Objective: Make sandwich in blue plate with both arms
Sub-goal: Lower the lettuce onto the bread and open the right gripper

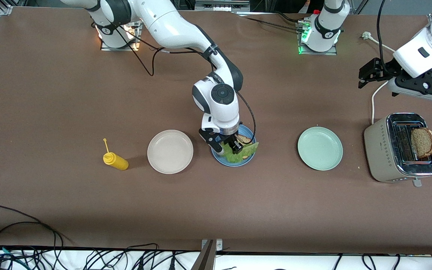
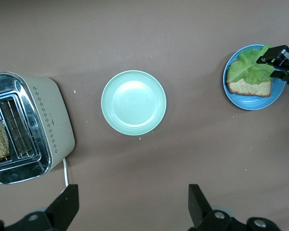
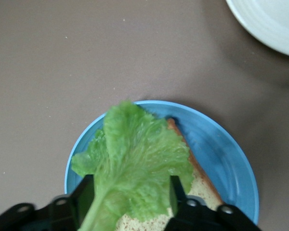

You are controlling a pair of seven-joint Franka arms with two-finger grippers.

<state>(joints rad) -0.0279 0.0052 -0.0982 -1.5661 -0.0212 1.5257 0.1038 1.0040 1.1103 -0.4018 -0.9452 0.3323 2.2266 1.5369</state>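
The blue plate [image 1: 216,156] [image 3: 221,149] lies mid-table, between a beige plate and a mint one. On it is a brown bread slice [image 1: 244,139] [image 3: 202,188] with a ruffled green lettuce leaf [image 1: 244,152] [image 3: 135,154] spread over it. My right gripper [image 1: 231,147] [image 3: 130,198] is low over the plate, open, one finger on each side of the leaf's stem end. A second bread slice [image 1: 423,142] stands in a slot of the toaster [image 1: 381,150]. My left gripper [image 1: 363,77] [image 2: 134,211] hangs open and holds nothing, above the table beside the toaster.
The mint green plate [image 1: 320,148] [image 2: 133,102] lies between the blue plate and the toaster. A beige plate [image 1: 170,151] and a yellow squeeze bottle [image 1: 115,160] lie toward the right arm's end. The toaster's white cord [image 1: 373,101] runs toward the bases.
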